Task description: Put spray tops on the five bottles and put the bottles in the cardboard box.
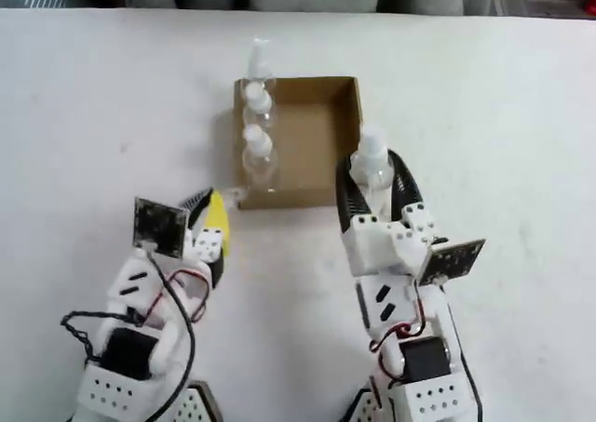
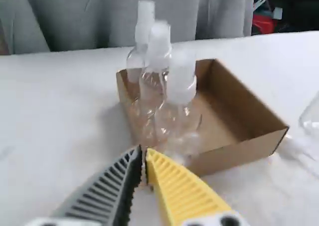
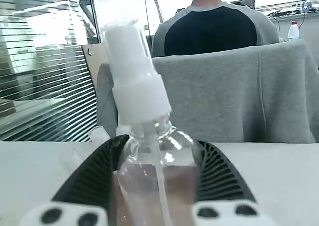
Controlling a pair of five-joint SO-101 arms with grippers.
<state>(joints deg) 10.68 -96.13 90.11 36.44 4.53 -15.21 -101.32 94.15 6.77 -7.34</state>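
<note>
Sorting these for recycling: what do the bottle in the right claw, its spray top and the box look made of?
Bottle: clear glossy plastic, likely; the tube shows through.
Spray top: smooth white plastic, seemingly.
Box: matte brown cardboard, folded walls.

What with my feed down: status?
Left gripper shut, empty. Right gripper shut on capped bottle beside cardboard box. Three bottles along its wall. No obstruction seen.

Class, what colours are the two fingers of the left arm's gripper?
One grey, one yellow on the left gripper; clearest in the left wrist view.
</note>
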